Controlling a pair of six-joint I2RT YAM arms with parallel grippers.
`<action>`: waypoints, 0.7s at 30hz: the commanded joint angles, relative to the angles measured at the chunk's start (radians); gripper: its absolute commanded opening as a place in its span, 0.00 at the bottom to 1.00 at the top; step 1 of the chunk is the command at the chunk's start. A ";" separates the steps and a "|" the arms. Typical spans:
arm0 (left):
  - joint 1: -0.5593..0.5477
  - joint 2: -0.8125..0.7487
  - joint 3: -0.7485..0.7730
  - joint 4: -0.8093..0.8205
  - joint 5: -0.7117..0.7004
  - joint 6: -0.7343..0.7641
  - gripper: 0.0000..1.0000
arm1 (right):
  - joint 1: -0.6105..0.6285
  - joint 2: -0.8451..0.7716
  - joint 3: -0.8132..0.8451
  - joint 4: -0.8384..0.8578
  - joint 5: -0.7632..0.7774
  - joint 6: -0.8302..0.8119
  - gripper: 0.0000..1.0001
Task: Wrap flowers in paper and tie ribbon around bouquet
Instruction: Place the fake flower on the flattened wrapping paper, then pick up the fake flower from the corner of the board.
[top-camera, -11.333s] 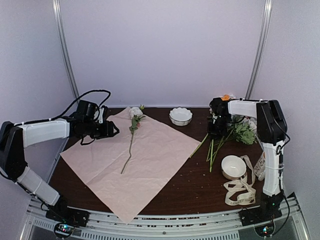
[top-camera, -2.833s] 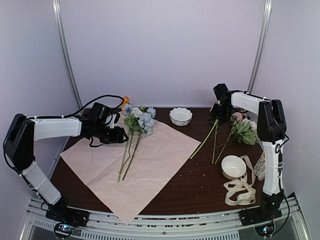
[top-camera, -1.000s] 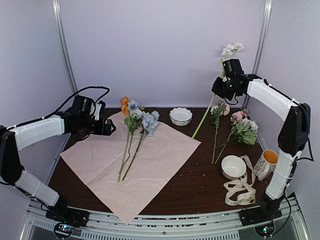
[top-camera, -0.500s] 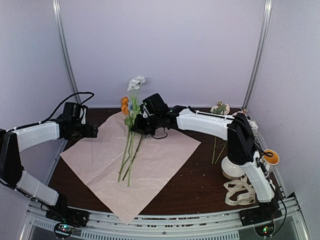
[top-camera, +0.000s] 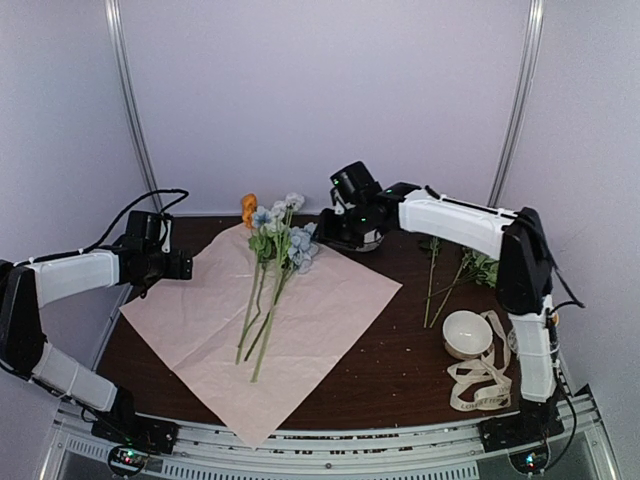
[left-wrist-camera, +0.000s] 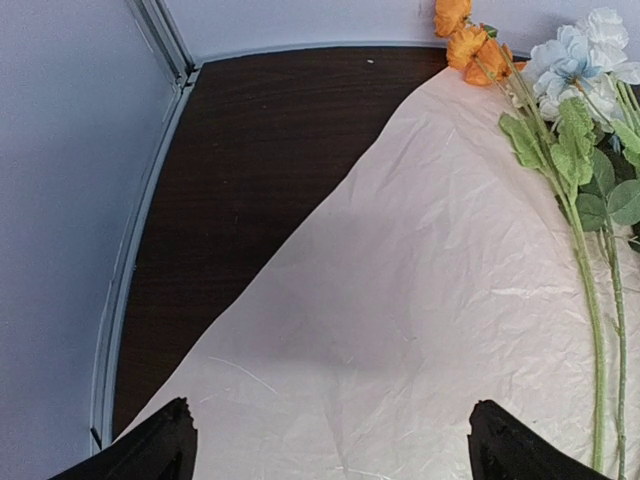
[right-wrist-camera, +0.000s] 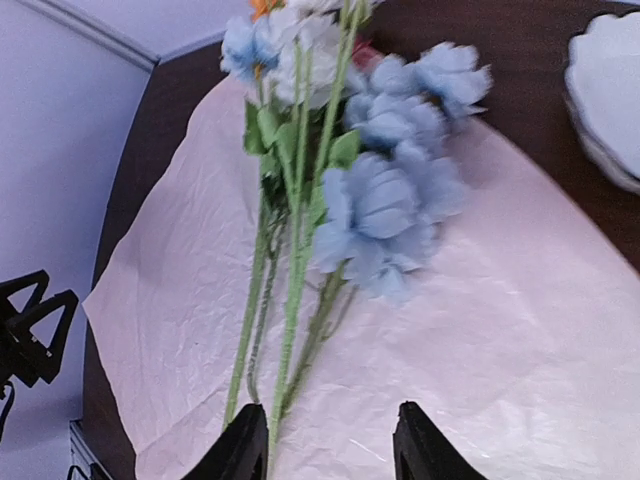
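Alt text: A large sheet of thin pink paper (top-camera: 320, 310) is matt and finely creased. The surface (top-camera: 400, 365) under it is dark brown and wood-like, smooth with a faint sheen. The flowers (top-camera: 278, 245) have soft, cloth-like petals in blue, white and orange, with slightly shiny green plastic-looking stems. A white bowl (top-camera: 466, 350) looks like glossy glazed ceramic. The cream ribbon (top-camera: 478, 385) is matt woven cloth. The left arm (top-camera: 75, 272) and right arm (top-camera: 455, 220) have smooth white plastic shells with matt black joints.
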 joint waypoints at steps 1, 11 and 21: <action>0.003 -0.022 -0.009 0.039 -0.008 0.016 0.98 | -0.202 -0.286 -0.318 -0.047 0.174 -0.009 0.42; 0.002 -0.025 -0.001 0.025 0.002 0.019 0.98 | -0.566 -0.536 -0.897 0.189 0.181 0.288 0.43; 0.003 -0.033 0.002 0.019 0.005 0.024 0.98 | -0.672 -0.440 -0.924 0.213 0.112 0.447 0.46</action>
